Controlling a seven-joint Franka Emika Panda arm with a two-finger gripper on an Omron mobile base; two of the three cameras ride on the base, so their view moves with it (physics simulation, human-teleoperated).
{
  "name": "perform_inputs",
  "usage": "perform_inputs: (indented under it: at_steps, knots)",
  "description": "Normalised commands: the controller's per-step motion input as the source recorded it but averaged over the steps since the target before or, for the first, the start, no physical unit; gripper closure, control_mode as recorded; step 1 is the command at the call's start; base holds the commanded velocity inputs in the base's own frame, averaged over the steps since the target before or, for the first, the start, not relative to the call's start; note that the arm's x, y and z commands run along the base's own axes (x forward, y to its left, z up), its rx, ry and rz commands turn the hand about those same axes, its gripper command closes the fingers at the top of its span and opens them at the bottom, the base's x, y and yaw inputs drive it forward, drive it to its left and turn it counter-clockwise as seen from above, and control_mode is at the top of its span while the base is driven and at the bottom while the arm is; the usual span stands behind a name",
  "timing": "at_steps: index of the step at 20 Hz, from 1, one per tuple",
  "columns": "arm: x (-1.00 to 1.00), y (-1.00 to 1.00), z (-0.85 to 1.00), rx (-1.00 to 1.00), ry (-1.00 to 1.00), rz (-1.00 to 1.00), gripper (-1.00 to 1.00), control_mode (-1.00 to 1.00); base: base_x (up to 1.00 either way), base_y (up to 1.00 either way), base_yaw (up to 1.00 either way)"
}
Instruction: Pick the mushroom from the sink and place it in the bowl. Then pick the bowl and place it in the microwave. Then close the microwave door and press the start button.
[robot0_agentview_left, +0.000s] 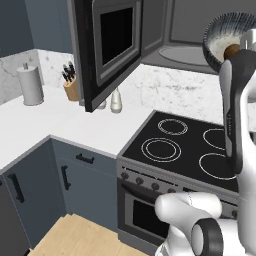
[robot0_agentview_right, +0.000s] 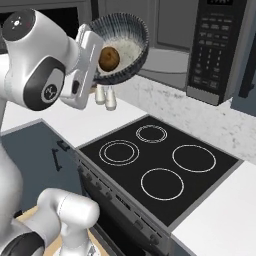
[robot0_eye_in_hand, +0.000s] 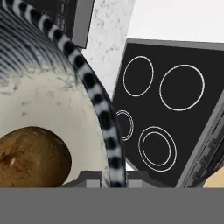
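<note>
Above the stove (robot0_agentview_right: 160, 165) — hand (robot0_eye_in_hand: 109, 181) grips tilted bowl (robot0_agentview_right: 131, 35), mushroom (robot0_agentview_right: 109, 58) inside.

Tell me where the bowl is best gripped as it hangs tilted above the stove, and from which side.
By the rim. The bowl is deep with a thin wall, so one finger inside and one outside fits, as the gripper does now, coming from the rim's low side near the mushroom.

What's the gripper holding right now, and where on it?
The bowl, gripped at its rim by the gripper, one finger either side of the wall. The mushroom sits inside.
</note>
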Motion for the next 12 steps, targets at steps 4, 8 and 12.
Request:
perform_inputs:
  at_steps: [4,8,12]
  knots:
    - [0.52,-0.21,0.03,0.00,0.02,0.00,1.00,-1.00,0.00,0.00,0.00]
    - [0.47,-0.19,0.08,0.00,0.05,0.00,1.00,-1.00,0.00,0.00,0.00]
    - [0.46,-0.12,0.13,0.00,0.08,0.00,1.00,-1.00,0.00,0.00,0.00]
